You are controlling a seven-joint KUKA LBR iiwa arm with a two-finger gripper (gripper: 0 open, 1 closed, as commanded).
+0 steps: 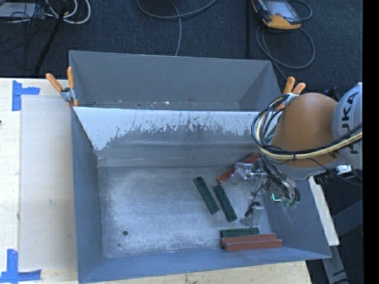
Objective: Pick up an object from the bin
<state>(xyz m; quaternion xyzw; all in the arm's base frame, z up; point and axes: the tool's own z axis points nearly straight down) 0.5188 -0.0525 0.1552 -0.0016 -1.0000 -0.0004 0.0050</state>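
1. Gripper [254, 210]: hanging low over the right part of the floor, beneath the arm's orange cover [308, 129] and looped cables [267, 129]. Whether it is released or clenched cannot be told, its tip being lost among its own hardware. Nothing is showing in its grasp.
2. Bin [86, 206]: grey metal with sloping walls. All loose things are lying in its right half.
3. Dark green bars, two: lying slanted and roughly parallel at mid-floor. The right dark green bar [225, 203] is lying just beside the gripper, on the view's left of it. The left dark green bar [205, 195] is lying a little further off, a narrow gap parting the two.
4. Green bar [240, 232] and red-brown bar [251, 243]: lying flat along the near wall with their long sides touching, just below the gripper in the view.
5. Orange-red piece [225, 175]: small, lying near the wrist hardware; its kind is not clear.
6. Step in hand, as a judgement: the arm is settling on a thing to take, with nothing lifted yet. The right dark green bar is looking like the nearest candidate.
7. Doing it well, as a judgement: closing across the bar's narrow width near its middle is giving the best balance, and keeping off the neighbouring bar is avoiding a double pick. The pair at the wall is offering little room.
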